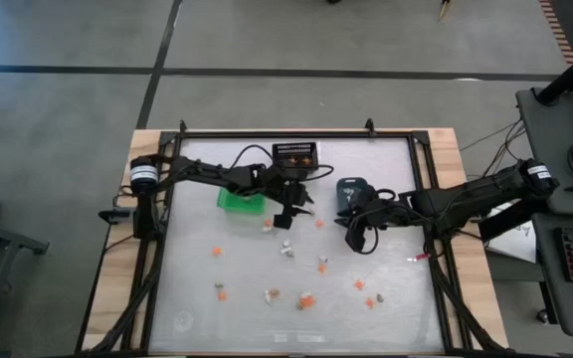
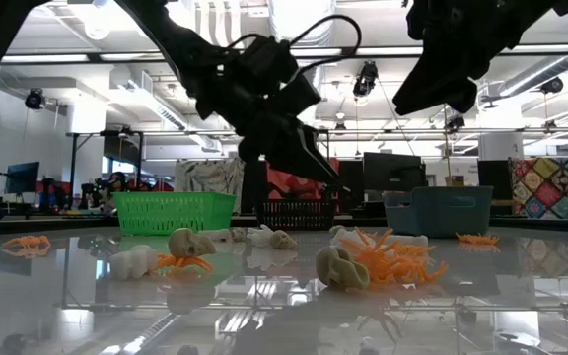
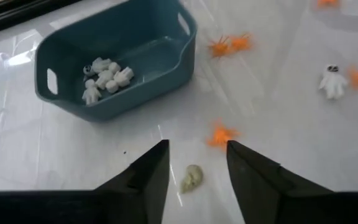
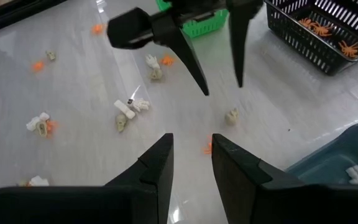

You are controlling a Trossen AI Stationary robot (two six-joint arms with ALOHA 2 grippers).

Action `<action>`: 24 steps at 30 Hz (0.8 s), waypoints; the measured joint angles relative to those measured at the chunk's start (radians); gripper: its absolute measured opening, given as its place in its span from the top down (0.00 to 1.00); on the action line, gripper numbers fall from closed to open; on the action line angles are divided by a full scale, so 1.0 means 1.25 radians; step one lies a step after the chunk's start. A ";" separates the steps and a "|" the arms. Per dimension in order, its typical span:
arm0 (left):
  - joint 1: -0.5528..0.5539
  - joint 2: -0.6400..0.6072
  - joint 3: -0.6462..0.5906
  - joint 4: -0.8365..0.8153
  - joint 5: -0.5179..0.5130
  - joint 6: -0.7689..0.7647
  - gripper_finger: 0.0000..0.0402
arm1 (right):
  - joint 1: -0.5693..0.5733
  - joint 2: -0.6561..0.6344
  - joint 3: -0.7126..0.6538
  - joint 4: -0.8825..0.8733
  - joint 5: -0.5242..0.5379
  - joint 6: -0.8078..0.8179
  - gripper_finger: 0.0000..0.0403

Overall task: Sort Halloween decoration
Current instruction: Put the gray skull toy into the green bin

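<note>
Spanning the frame, the worktop [image 1: 197, 288] carries three bins at its far side: green bin [image 1: 239, 202], black mesh bin [image 1: 294, 154], blue-grey bin [image 1: 352, 189]. The Halloween decoration [image 1: 307, 300] lies scattered across the near half. The left tool [image 3: 194, 155] hangs above the centre with fingers spread, holding nothing. A tan trinket [image 3: 192, 178] lies directly beneath it, in line with the gap between the fingers; its long axis cannot be told. The left arm is nearer to it. The right tool [image 4: 191, 155] hovers just beside the blue-grey bin, fingers apart and empty.
</note>
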 joint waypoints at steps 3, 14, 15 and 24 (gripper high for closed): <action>0.007 0.011 -0.001 0.005 0.000 0.011 0.57 | 0.000 0.000 -0.005 0.017 0.000 -0.001 0.75; 0.011 0.100 -0.002 0.068 0.017 0.004 0.52 | 0.000 0.001 -0.016 0.031 0.000 -0.002 0.75; 0.012 0.103 -0.001 0.067 0.017 0.001 0.52 | 0.000 0.001 -0.016 0.031 0.000 -0.001 0.75; 0.021 0.148 0.030 0.072 0.015 -0.001 0.54 | 0.000 0.001 -0.018 0.047 0.000 -0.002 0.75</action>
